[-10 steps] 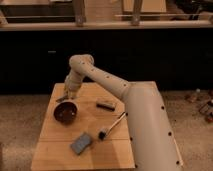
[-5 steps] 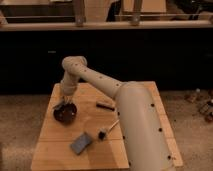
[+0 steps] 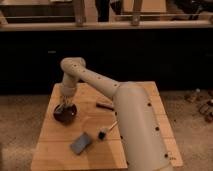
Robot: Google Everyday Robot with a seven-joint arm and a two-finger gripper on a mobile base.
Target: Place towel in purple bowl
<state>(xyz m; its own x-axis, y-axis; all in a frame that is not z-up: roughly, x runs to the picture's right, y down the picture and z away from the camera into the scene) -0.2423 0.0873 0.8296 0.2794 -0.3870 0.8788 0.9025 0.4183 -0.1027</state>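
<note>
Directly tool (image 3: 62, 106) over purple bowl (image 3: 65, 114)

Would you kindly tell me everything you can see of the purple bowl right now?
The purple bowl is round, shallow and dark maroon-purple, sitting upright on the left part of the wooden table. The tool hangs directly over its rim, reaching into its mouth. A pale bit shows there, perhaps the towel; whether it touches the bowl cannot be told.

Gripper (image 3: 63, 106) over glossy purple bowl (image 3: 65, 113), wooden table (image 3: 55, 145).
</note>
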